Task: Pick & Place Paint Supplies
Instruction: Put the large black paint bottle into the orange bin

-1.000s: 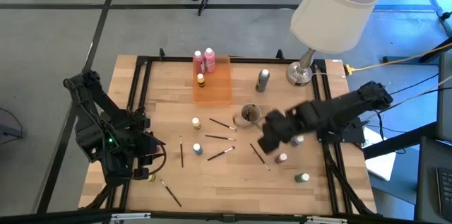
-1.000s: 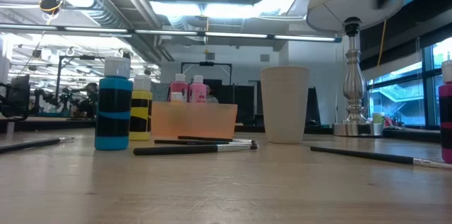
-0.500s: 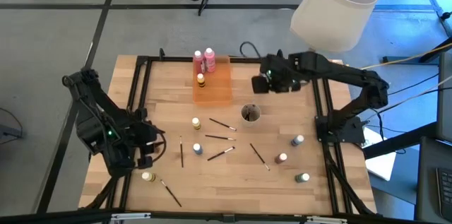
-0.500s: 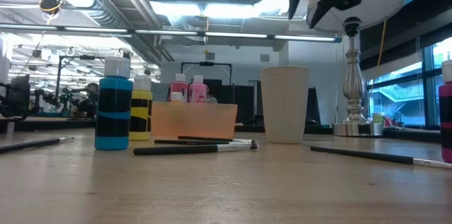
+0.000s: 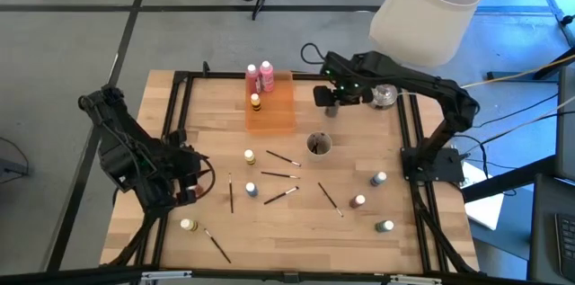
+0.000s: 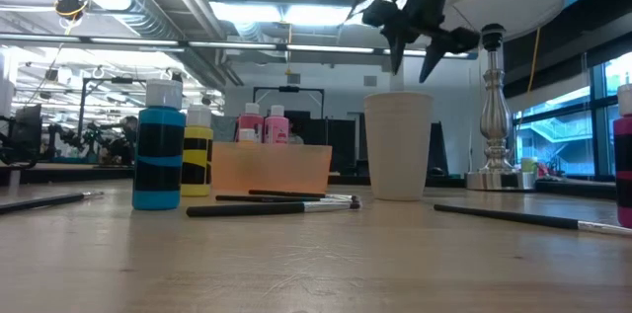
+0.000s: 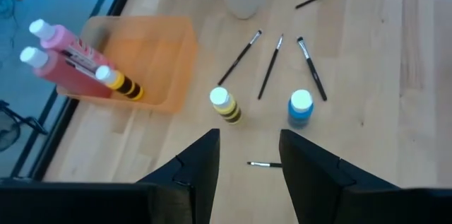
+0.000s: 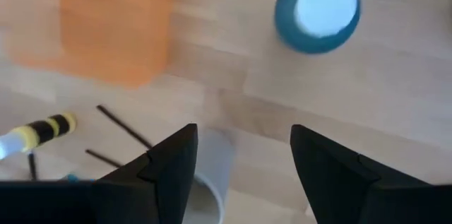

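The right end effector (image 5: pixel 328 98) is held above the far part of the table (image 5: pixel 305 218), its two fingers spread apart with nothing between them. In the low view the right end effector (image 6: pixel 413 51) is seen in the air above the white cup (image 6: pixel 399 145). A grey-blue bottle with a pale cap (image 8: pixel 318 10) is seen directly under it in the right wrist view, standing apart from the fingers. In the high view this bottle is partly hidden behind the end effector. The translucent orange tray (image 5: pixel 278 110) lies just to the side of it, toward the left arm. The cup (image 5: pixel 318 146) stands nearer the table's middle.

The left end effector (image 5: pixel 191 184) is held over the left side of the table, fingers apart and empty. In the left wrist view a yellow-and-black striped bottle (image 7: pixel 225 105) and a blue bottle (image 7: pixel 300 107) are seen just ahead of its fingers (image 7: pixel 201 164), not touched. Three dark-handled brushes (image 7: pixel 272 65) lie fanned out beyond these two bottles, toward the cup.

Two pink bottles (image 5: pixel 260 75) stand at the far edge of the tray, and a small yellow striped bottle (image 5: pixel 256 102) lies in the tray. Near the right edge of the table three more bottles are noted: a blue-grey one (image 5: pixel 378 179), a reddish one (image 5: pixel 358 202) and a green one (image 5: pixel 385 227). A pale yellow bottle (image 5: pixel 187 225) and a brush (image 5: pixel 216 244) lie at the near left corner. A lamp with a white shade (image 5: pixel 427 6) stands at the far right corner.
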Robot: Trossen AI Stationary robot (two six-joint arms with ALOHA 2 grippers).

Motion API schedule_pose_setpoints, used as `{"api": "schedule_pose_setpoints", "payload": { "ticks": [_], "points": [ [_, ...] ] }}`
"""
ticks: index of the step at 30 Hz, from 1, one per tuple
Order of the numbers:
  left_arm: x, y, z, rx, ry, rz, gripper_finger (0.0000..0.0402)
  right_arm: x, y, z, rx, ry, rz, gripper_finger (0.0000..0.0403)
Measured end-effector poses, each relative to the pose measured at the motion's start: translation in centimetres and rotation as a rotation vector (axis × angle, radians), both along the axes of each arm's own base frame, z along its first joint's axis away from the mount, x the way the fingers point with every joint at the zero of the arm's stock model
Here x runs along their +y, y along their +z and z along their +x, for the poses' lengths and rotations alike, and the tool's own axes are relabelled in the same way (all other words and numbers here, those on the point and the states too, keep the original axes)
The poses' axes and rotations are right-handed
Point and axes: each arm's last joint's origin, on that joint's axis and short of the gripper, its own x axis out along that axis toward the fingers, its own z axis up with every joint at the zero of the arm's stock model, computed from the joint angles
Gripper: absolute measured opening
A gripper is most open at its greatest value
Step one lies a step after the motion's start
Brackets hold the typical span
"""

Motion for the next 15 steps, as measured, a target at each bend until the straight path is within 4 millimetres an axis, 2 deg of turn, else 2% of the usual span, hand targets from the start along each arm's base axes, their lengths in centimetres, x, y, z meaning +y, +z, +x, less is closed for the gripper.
{"api": "schedule_pose_setpoints", "payload": {
  "ticks": [10,15],
  "points": [
    [0.6,0.1,0.3,0.006,0.009,0.013,0.0143,-1.4,0.0,-0.6,0.013,-0.024,-0.033,0.0232],
    [0.7,0.1,0.3,0.004,0.013,0.013,0.0143,-1.7,0.1,-0.6,0.029,-0.049,-0.102,0.0232]
  ]
}}
